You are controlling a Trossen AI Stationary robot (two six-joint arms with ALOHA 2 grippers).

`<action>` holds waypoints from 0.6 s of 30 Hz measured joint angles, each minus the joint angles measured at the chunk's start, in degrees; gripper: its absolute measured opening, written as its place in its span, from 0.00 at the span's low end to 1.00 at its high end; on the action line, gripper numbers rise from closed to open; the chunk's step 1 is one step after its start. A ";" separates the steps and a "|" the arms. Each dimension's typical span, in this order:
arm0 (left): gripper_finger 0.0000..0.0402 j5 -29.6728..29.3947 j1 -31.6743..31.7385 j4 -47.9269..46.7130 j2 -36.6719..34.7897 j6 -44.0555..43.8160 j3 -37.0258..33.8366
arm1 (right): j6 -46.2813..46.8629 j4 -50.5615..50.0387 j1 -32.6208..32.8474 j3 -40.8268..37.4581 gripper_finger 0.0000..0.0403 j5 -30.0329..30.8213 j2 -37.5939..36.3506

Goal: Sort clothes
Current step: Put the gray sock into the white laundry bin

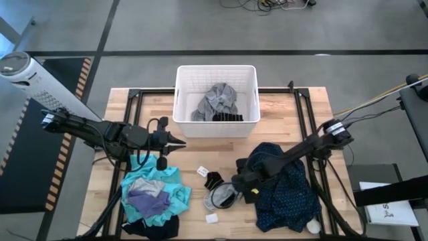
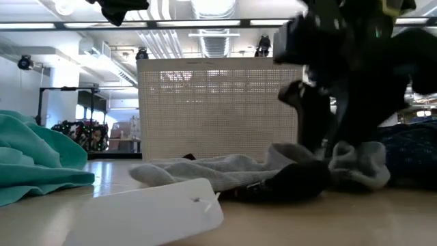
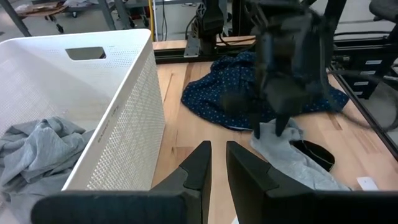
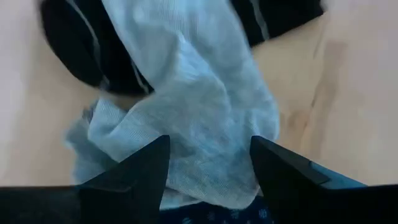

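Clothes lie in separate groups on the bench (image 1: 281,110), and we read that grouping as the sort in progress. The white basket (image 1: 180,100) at the middle of the far edge already holds a grey garment (image 1: 215,100) with a dark striped piece (image 1: 227,117) beside it. Toward the near left corner sits a heap of teal shirt (image 1: 164,181), purple piece (image 1: 148,199) and grey piece (image 1: 142,186), with a dark garment (image 1: 155,229) under its near side. The navy white-dotted garment (image 1: 284,191) spreads toward the near right corner.

Between the two heaps, near the middle of the near edge, we see a grey sock (image 4: 186,106) lying over a black striped sock (image 4: 74,50). The right end effector (image 1: 235,182) is lowered over that grey sock with its fingers (image 4: 134,171) set wide to either side of it, holding nothing yet; we judge it is placed so to close on the grey fabric alone and leave the black one behind.

The left end effector (image 1: 179,142) hovers just in front of the basket's near left corner, its fingers (image 3: 199,165) nearly closed and empty, apparently waiting clear of the right arm's reach. A small white tag (image 1: 212,217) lies near the near edge.
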 joint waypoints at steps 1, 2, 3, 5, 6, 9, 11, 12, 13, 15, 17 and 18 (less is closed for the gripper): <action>0.09 0.00 0.00 0.00 0.00 -0.07 0.00 | -0.56 -0.07 -0.21 0.09 0.48 -0.11 0.72; 0.09 0.00 0.00 0.00 -0.01 -0.12 0.00 | -0.92 -0.06 -0.39 0.44 0.44 -0.36 1.37; 0.09 0.02 0.00 0.00 -0.01 -0.18 0.00 | -1.40 0.17 -0.46 0.88 0.39 -0.16 1.79; 0.09 0.00 -0.02 0.00 0.01 -0.33 0.00 | -2.93 0.27 -0.46 1.62 0.26 -0.10 2.49; 0.09 0.00 -0.02 -0.02 -0.01 -0.33 0.00 | -3.65 -0.06 -0.46 2.06 0.18 0.00 2.68; 0.09 0.00 -0.04 -0.02 0.00 -0.33 0.00 | -5.90 -0.57 -0.40 3.25 0.03 0.10 2.38; 0.09 0.00 -0.12 -0.02 -0.01 -0.35 0.00 | -6.09 -1.10 -0.40 4.62 0.03 0.10 1.25; 0.09 0.00 -0.13 -0.02 -0.01 -0.50 0.00 | -6.34 -1.74 -0.40 5.54 0.02 0.11 0.44; 0.09 0.00 -0.13 -0.02 -0.01 -0.71 0.00 | -6.73 -2.71 -0.40 6.38 0.01 0.13 -0.40; 0.09 0.00 -0.13 -0.02 -0.01 -0.90 0.00 | -7.40 -4.35 -0.29 8.00 0.01 0.31 -2.30; 0.09 0.00 -0.11 -0.02 -0.01 -0.92 0.00 | -7.77 -5.01 -0.24 9.53 0.01 0.32 -4.44; 0.09 0.00 -0.11 -0.02 -0.01 -0.92 0.00 | -8.10 -4.97 -0.24 10.25 0.01 0.32 -5.68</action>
